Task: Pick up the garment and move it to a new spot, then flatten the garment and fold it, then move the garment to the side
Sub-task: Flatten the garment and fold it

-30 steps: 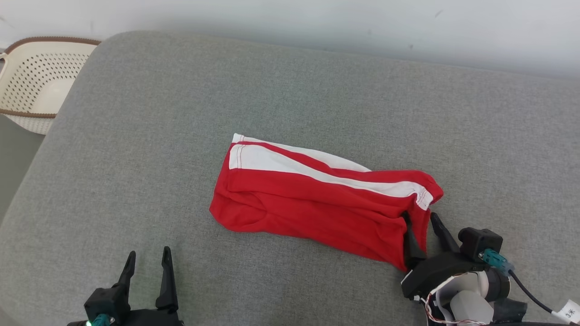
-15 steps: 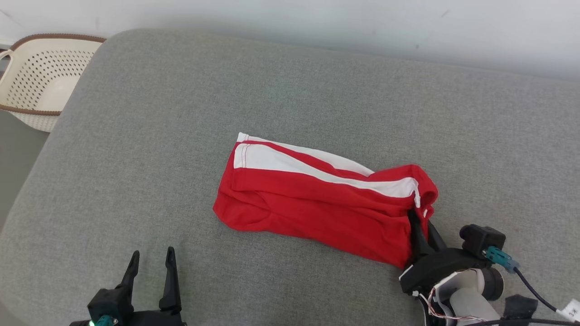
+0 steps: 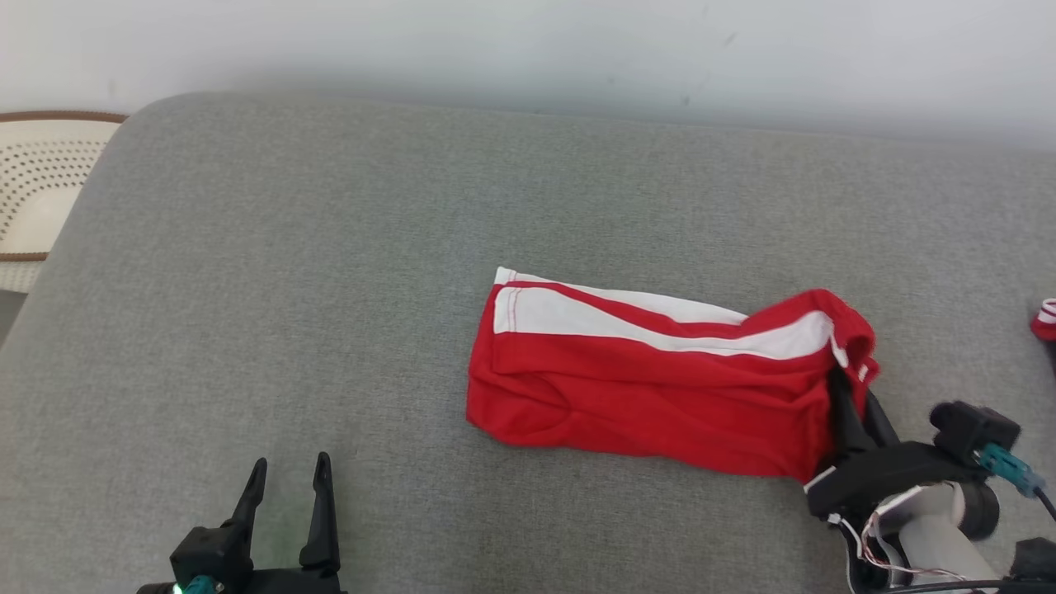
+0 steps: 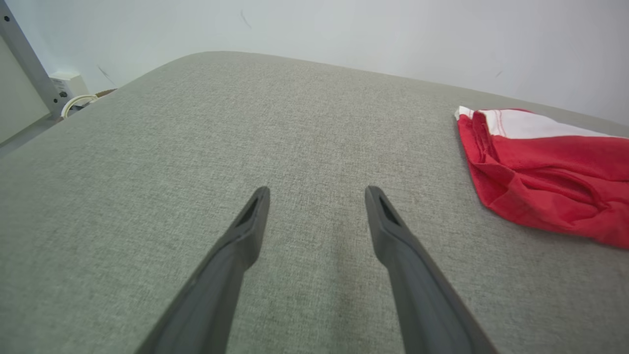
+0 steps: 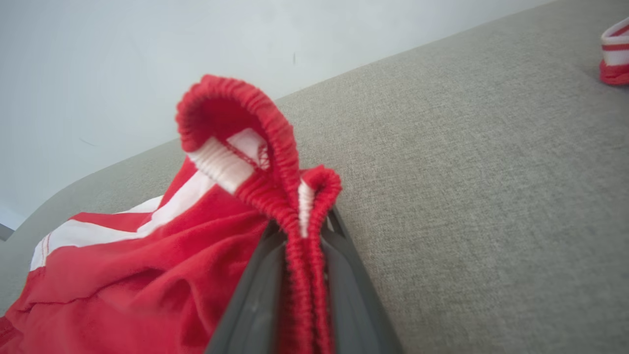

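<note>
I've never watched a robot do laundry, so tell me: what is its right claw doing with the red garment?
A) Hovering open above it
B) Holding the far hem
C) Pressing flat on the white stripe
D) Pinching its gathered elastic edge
D: in the right wrist view the right gripper is closed on the ribbed elastic edge of the red garment, which bunches up above the tips.

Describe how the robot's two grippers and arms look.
Left gripper: two long, tapering black jaws on a black base, with a teal connector below. Right gripper: same black jaws and base, a black boxy module, a teal plug with dark cable, thin red and white wires, pale forearm.
</note>
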Tool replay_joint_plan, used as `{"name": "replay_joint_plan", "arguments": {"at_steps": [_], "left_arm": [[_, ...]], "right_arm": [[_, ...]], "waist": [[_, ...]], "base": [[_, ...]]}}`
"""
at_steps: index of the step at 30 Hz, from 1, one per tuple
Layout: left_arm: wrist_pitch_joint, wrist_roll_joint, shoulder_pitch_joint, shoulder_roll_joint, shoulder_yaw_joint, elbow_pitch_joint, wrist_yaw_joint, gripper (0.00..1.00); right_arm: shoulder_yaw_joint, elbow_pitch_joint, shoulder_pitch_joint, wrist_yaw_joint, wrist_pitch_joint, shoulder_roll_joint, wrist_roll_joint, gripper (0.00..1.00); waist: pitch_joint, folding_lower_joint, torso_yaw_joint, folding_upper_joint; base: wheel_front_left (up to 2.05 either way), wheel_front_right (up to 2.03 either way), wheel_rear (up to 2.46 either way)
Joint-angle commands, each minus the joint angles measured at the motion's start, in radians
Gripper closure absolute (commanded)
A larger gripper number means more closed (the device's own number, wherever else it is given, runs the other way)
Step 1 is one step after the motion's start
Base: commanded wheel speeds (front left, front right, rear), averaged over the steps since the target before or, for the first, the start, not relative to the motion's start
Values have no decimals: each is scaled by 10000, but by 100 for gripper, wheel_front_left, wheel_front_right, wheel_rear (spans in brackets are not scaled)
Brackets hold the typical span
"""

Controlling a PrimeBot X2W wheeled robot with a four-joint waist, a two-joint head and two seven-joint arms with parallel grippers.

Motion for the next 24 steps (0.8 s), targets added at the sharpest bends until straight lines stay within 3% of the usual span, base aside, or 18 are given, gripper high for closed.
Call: {"name": "replay_joint_plan", "arguments": {"at_steps": [1, 6, 9, 14, 24], "left_arm": [[-8, -69, 123, 5, -36, 51, 14, 0], [-8, -253, 131, 3, -209, 166, 70, 0], [-8, -332, 111, 3, -392, 227, 102, 0], [-8, -456, 130, 5, -521, 227, 94, 0], [-8, -669, 262, 8, -930, 164, 195, 0]], "right_arm": [[402, -241, -132, -9, 5, -115, 255, 100], [2155, -990, -422, -6, 36, -546, 1141, 100], [3175, -1485, -645, -6, 488, -581, 2250, 100], [4041, -1869, -1023, -6, 1037, -460, 3202, 100], [4992, -1113, -2064, -4, 1083, -191, 3371, 100]], "waist": [[-53, -1, -228, -1], [-108, -1, -388, -1], [-176, -1, -320, -1], [-229, -1, 19, -1], [-162, -1, 1163, -1]], "base": [[0, 0, 0], [0, 0, 0], [0, 0, 0], [0, 0, 0], [0, 0, 0]]}}
